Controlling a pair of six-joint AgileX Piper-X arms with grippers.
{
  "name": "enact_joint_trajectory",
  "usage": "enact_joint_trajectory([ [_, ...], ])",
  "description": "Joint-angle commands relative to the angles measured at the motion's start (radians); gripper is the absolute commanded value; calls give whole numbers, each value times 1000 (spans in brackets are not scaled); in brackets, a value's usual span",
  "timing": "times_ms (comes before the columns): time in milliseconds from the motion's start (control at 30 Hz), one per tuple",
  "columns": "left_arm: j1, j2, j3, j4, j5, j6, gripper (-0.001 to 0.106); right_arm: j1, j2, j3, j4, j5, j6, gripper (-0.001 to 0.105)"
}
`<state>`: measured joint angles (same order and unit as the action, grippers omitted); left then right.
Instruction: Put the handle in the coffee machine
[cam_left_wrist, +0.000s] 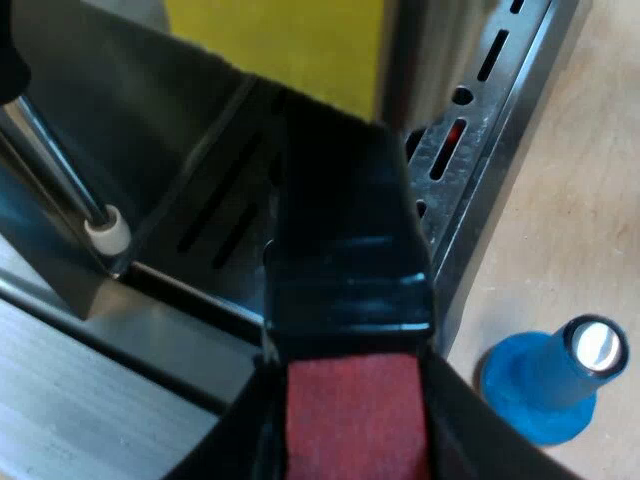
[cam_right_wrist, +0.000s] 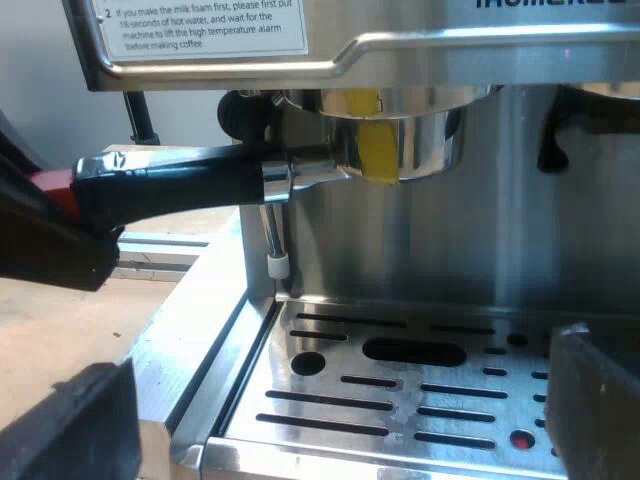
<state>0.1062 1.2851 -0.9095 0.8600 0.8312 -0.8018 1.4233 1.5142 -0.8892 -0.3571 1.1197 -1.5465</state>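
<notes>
Most looks done: the metal holder sits up under the brew head of the espresso machine, the left pincer clamped on its red-ended handle, with probably a locking turn and release left; the right pincer hangs open, empty.

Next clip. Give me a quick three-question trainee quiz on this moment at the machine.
1. True or false: the holder is up at the machine's front.
2. What grips its handle at the red end? A) left gripper B) right gripper C) nothing
3. Fill in: the blue ___ stands on the table beside the drip tray.

Key: 1 true; 2 A; 3 tamper.
</notes>
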Motion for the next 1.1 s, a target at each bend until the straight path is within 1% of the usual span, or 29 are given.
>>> enact_joint_trajectory([
  [33, 2, -22, -19, -73, 178, -5, 0, -4, -6, -1, -4, -1, -1, 83],
  [233, 2, -22, -19, -134, 172, -56, 0, -4, -6, -1, -4, -1, -1, 83],
  [567, 2, -22, -19, -147, 169, -63, 0, -4, -6, -1, -4, -1, -1, 83],
  [800, 2, -22, -37, -102, 172, -64, 0, -4, -6, -1, -4, -1, -1, 83],
  [867, 2, -22, -67, -87, 172, -62, 0, -4, -6, -1, -4, -1, -1, 83],
  [967, 2, -22, -88, -78, 172, -62, 0, -4, -6, -1, -4, -1, -1, 83],
  [1100, 2, -22, -88, -68, 172, -60, 0, -4, -6, -1, -4, -1, -1, 83],
])
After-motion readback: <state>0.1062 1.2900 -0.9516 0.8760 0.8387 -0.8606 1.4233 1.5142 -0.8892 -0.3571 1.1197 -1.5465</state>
